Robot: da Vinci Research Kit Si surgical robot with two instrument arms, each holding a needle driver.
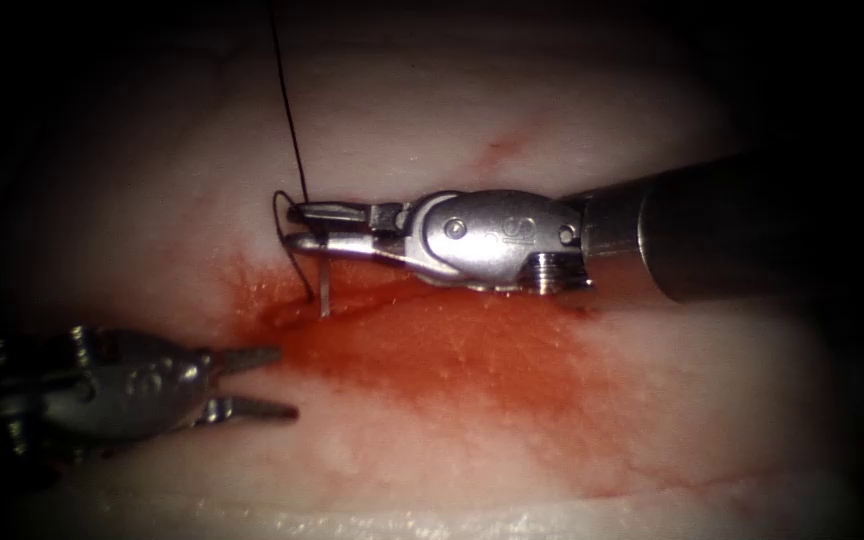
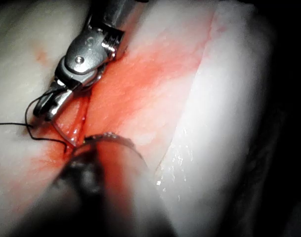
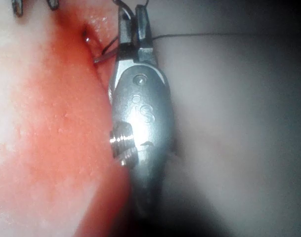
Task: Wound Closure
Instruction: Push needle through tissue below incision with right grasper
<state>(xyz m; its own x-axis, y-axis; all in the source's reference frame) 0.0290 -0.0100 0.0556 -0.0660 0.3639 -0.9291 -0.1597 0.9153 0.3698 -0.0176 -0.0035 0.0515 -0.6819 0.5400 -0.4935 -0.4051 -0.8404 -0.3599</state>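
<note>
1. Jaws of my right tool are still parted around the needle near its upper end; those of my left tool are spread and hold nothing, hovering below the cut in the endoscope view.
2. My needle runs from the right jaws down to the cut's left end, where its lower part meets the red fluid. I cannot tell how deep it sits in the tissue.
3. Thread runs up from the jaws, with a small loop just left of them.
4. I judge the needle stiff, light and slick; a grip on its body, away from the tip, should stop it rolling.
5. Thread looks fine and limp. Wet tissue looks soft and may tear if tugged.
</note>
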